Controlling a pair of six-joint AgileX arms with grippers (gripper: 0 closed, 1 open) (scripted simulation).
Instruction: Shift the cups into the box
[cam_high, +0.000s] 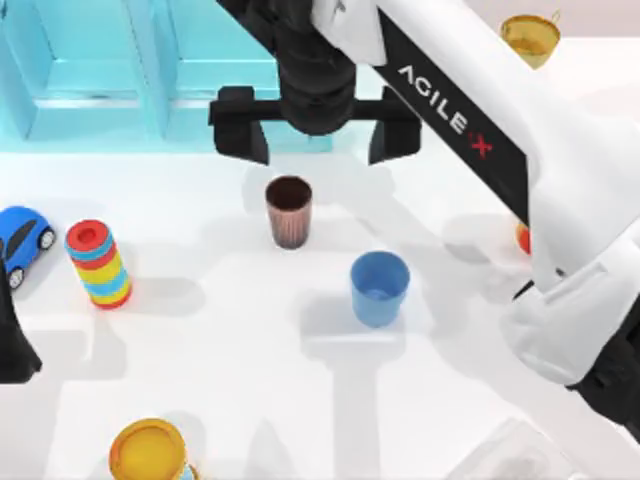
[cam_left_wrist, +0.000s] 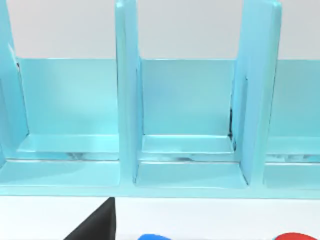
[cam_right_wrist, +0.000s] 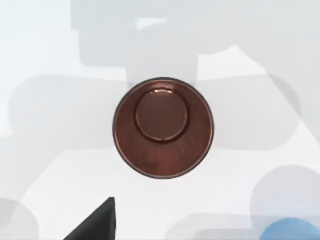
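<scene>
Reddish-brown ribbed cup (cam_high: 289, 211) upright on table (cam_high: 240, 340), looks light, stiff, ribs aid grip; my right claw (cam_high: 315, 140) hangs above, wide open, empty; I'd pinch across the rim.

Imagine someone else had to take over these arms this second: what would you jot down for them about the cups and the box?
Right gripper: open, hovering above the reddish-brown cup, holding nothing.
Left arm: parked at the table's left edge, its wrist camera facing the box.
Reddish-brown cup stands upright on the table, just in front of the light blue box.
Blue cup stands upright nearer the right, apart from the other cup.
Done: no cup is in the box.
Left: grasp and move the reddish-brown cup, probably first, then the blue one.
</scene>
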